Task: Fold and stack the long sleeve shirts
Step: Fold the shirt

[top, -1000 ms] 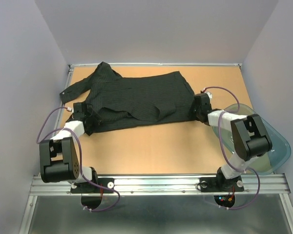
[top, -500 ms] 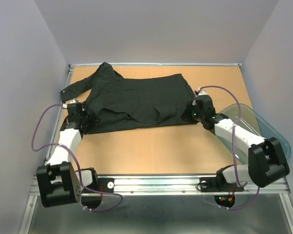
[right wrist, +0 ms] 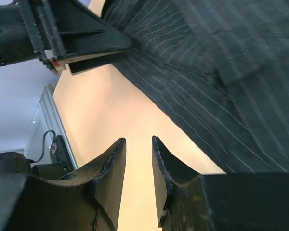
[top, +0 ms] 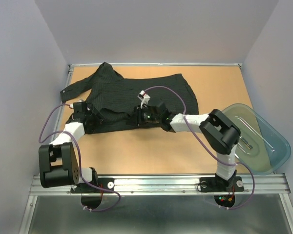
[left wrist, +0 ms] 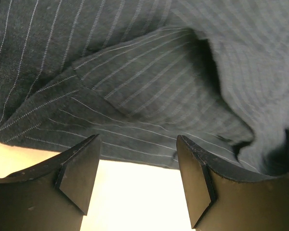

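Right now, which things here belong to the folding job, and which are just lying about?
For the job: black pinstriped shirt, left gripper, right gripper.
Lying about: clear plastic tub, at the table's right edge.

There are 1 black shirt (top: 136, 92), 1 clear tub (top: 263, 146), 1 table (top: 151, 151) and 2 arms (top: 71, 130) (top: 190, 120).

The shirt (top: 136, 95) lies spread across the far half of the table (top: 151, 151), with one sleeve (top: 75, 89) running out to the left edge. The left gripper (top: 93, 117) is at the shirt's near left hem. The right gripper (top: 139, 116) is at the near hem about midway along, its arm reaching in from the right. A tub (top: 263, 146) lies at the table's right edge, right of that arm and well apart from the shirt.
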`<state>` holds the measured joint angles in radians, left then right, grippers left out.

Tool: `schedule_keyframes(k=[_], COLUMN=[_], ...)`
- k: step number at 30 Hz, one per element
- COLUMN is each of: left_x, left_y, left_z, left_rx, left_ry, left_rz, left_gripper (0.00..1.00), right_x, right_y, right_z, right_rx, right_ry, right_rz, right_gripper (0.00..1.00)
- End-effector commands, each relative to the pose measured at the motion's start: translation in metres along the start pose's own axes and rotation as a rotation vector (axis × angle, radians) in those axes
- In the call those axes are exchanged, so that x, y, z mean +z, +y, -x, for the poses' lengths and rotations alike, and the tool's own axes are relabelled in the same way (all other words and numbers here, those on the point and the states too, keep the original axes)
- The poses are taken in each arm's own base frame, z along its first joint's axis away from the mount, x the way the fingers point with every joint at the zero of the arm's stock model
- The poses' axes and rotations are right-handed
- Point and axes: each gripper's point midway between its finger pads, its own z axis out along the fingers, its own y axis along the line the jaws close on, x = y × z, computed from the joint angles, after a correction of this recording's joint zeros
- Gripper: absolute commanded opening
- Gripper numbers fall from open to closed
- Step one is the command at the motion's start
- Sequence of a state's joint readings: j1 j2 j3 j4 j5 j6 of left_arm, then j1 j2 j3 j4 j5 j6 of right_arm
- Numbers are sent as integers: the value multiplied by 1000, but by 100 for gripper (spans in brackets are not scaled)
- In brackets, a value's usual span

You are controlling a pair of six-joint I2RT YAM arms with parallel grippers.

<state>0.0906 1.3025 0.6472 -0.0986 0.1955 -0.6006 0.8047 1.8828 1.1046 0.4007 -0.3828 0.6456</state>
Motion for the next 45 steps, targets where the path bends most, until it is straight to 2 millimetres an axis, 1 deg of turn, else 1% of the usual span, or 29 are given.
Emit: schedule_keyframes(k=[1, 3, 7, 11, 12, 13, 14, 15, 16, 17, 18, 19, 20, 22, 25, 27, 29, 30, 31, 33, 34, 36, 37, 38, 39, 40, 42, 43, 45], left_x=[9, 12, 18, 21, 21, 21, 20, 20, 19, 19, 19, 18, 18, 17, 16, 16, 15, 15, 15, 14, 14, 13, 13, 13, 14, 14, 14, 14, 14], left_y=[0, 9, 30, 43, 46, 47, 49, 52, 52, 53, 55, 56, 57, 57, 54, 51, 49, 49, 50, 50, 49, 49, 49, 50, 50, 50, 49, 50, 51], left_z=[11, 9, 2, -2, -1, -1, 1, -1, 1, 2, 2, 3, 4, 5, 4, 3, 2, 3, 2, 3, 3, 3, 2, 2, 2, 2, 1, 1, 0], left_rx=[4, -4, -22, -37, -42, -41, -42, -42, -44, -42, -43, -39, -39, -34, -33, -30, -25, -25, -24, -21, -21, -20, -20, -21, -23, -20, -24, -21, -22], left_ry=[-39, -32, -3, 23, 16, 16, 10, 16, 10, 8, 6, 4, 2, -2, -3, 2, 5, 4, 5, 0, -1, -1, 0, 1, 2, 4, 6, 7, 10], left_rz=[16, 51, 131, 176, 186, 192, 200, 212, 215, 220, 230, 236, 239, 237, 220, 200, 192, 191, 192, 192, 190, 188, 190, 192, 191, 189, 189, 190, 191], left_gripper=[75, 75, 75, 75, 75, 75, 75, 75, 75, 75, 75, 75, 75, 75, 75, 75, 75, 75, 75, 75, 75, 75, 75, 75, 75, 75, 75, 75, 75], right_x=[28, 35, 38, 22, 15, 2, -5, -14, -24, -37, -46, -60, -73, -93, -104, -104, -95, -91, -81, -68, -59, -42, -27, -17, -9, 8, 26, 39, 53], right_y=[43, 30, -12, -60, -66, -89, -97, -102, -114, -126, -134, -141, -152, -158, -150, -132, -99, -88, -65, -47, -29, -3, 3, 20, 28, 24, 36, 28, 24], right_z=[22, 14, -12, -44, -42, -51, -51, -47, -40, -50, -50, -36, -47, -34, -32, -24, -8, -5, 5, 12, 11, 28, 15, 30, 31, 15, 24, 14, 8], right_rx=[-43, -32, -45, -10, -6, 9, 16, 20, 34, 55, 68, 81, 100, 108, 43, 31, -16, -31, -58, -62, -50, -67, -56, -72, -74, -60, -71, -57, -44], right_ry=[-63, -58, -39, 2, -9, -6, -13, -29, -47, -35, -44, -86, -71, -115, -70, -51, -62, -59, -68, -75, -69, -95, -56, -77, -71, -27, -40, -14, 4], right_rz=[161, 133, 20, -105, -125, -191, -215, -234, -262, -295, -316, -337, -367, -380, -371, -329, -249, -234, -184, -133, -87, -15, 6, 48, 70, 73, 103, 97, 101], right_gripper=[34, 33, 33, 33, 33, 32, 32, 32, 32, 32, 32, 32, 32, 32, 32, 32, 32, 32, 32, 32, 32, 32, 33, 32, 33, 33, 33, 33, 33])
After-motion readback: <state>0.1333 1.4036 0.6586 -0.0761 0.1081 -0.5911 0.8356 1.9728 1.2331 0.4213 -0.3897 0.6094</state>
